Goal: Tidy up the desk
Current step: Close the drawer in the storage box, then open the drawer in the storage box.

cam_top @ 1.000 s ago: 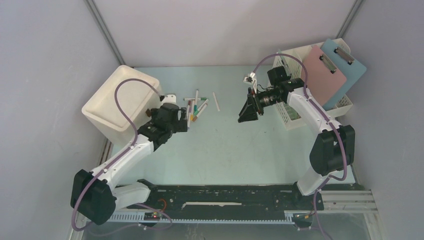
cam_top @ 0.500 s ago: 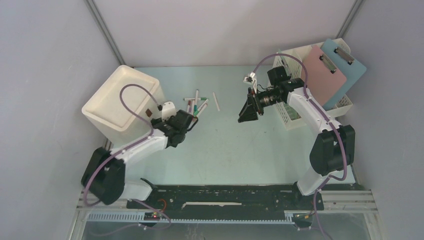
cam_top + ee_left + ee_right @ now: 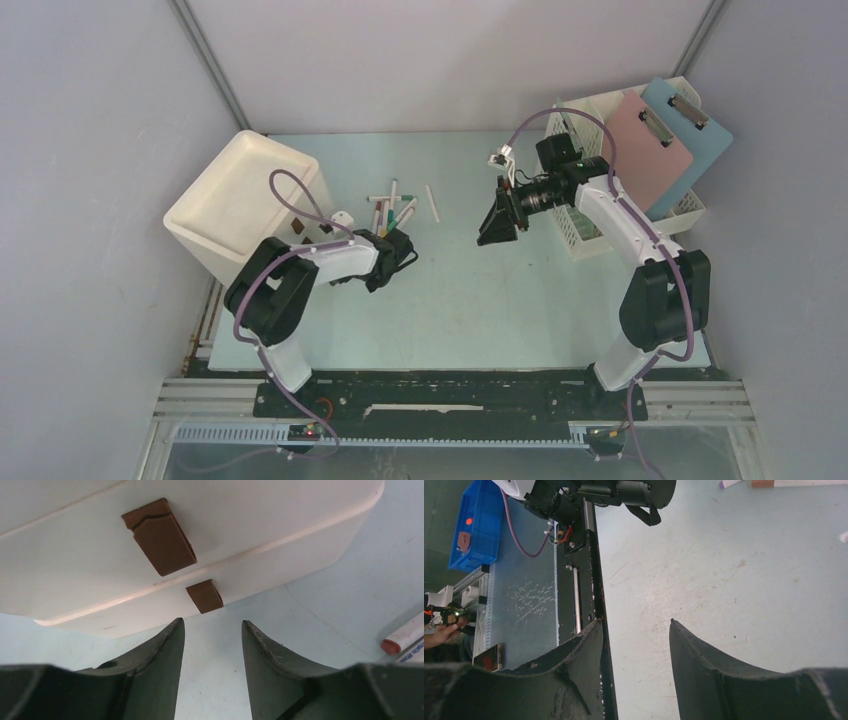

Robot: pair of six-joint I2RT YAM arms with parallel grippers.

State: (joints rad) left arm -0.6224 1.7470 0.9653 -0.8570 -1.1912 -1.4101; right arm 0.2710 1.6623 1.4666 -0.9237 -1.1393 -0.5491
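Left gripper (image 3: 212, 625) and right gripper (image 3: 636, 625) stand open, empty. Just beside the left, slim plastic marker pens (image 3: 398, 214) on the flat mint-green desk (image 3: 470, 300) look light, rigid, roll-prone: pinch mid-barrel.

- We take this for a robotics lab cell: grey panels (image 3: 100, 150) wall in a mint-green desk (image 3: 480, 300).
- We see a left arm (image 3: 330, 258) and a right arm (image 3: 625, 225) mounted on a black rail (image 3: 450, 392) beside slotted aluminium framing (image 3: 700, 400).
- Past the rail, our right wrist view shows a blue parts bin (image 3: 474, 525) and a purple cable (image 3: 519, 535).
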